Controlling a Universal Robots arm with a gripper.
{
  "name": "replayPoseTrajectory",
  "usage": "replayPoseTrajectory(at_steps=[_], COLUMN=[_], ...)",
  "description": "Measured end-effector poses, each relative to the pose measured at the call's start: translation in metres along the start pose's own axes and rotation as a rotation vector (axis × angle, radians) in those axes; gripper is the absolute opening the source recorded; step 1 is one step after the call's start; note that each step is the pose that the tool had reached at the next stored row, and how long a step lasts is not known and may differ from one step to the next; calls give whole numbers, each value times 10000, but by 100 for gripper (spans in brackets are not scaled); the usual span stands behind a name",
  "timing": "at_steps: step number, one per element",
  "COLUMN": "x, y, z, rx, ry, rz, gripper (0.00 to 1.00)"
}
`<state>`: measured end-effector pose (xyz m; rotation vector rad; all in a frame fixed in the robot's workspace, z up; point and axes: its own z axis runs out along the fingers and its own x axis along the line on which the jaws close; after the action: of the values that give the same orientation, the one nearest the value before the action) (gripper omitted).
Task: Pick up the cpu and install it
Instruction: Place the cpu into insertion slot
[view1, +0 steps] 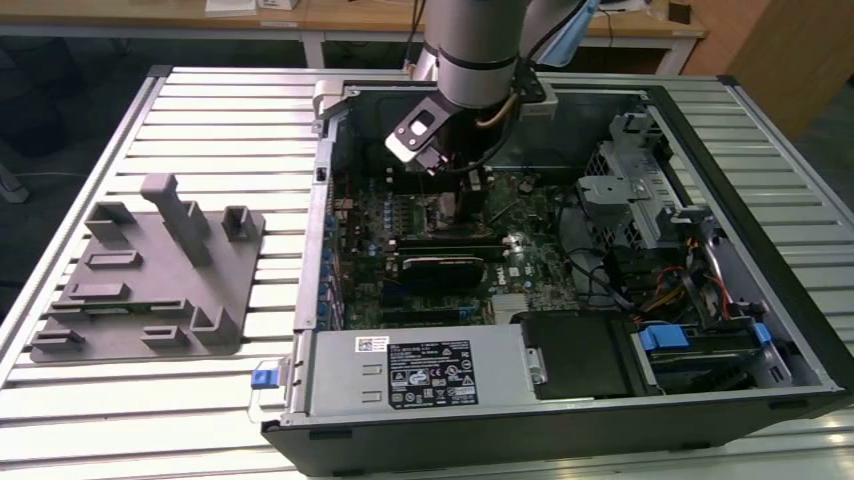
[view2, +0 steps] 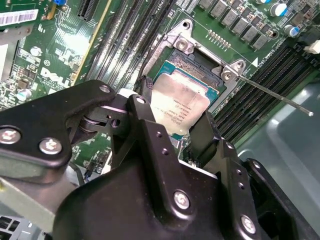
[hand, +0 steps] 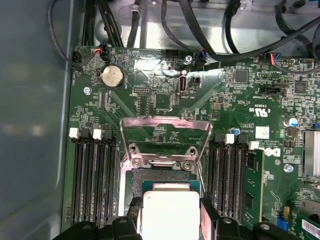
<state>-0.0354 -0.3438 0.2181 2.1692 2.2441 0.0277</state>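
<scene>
The cpu (view2: 181, 105), a silver-topped square chip with a green rim, sits between my gripper's two black fingers (view2: 142, 107). My gripper (view2: 173, 119) is shut on the cpu, one finger on each of two opposite edges. The chip is directly over the open motherboard socket (view2: 176, 61), level or nearly so; I cannot tell whether it touches the socket. In the first wrist view the cpu (hand: 170, 212) covers the socket's near part, with my gripper (hand: 170, 216) around it. In the exterior view my gripper (view1: 461, 190) reaches down into the computer case over the motherboard (view1: 441, 240).
The socket's metal load plate (hand: 165, 134) stands flipped open, and its thin lever (view2: 280, 98) sticks out sideways. Memory slots (hand: 92, 175) flank the socket. A grey plastic tray (view1: 147, 280) with upright posts lies on the slatted table at the exterior view's left. Cables and drive bays (view1: 654, 210) fill the case's right.
</scene>
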Motion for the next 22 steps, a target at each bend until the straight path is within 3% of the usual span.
replayPoseTrajectory(at_steps=[22], x=[28], y=[-3], z=[146], rx=[39], ry=[5], rz=[-103], gripper=[55])
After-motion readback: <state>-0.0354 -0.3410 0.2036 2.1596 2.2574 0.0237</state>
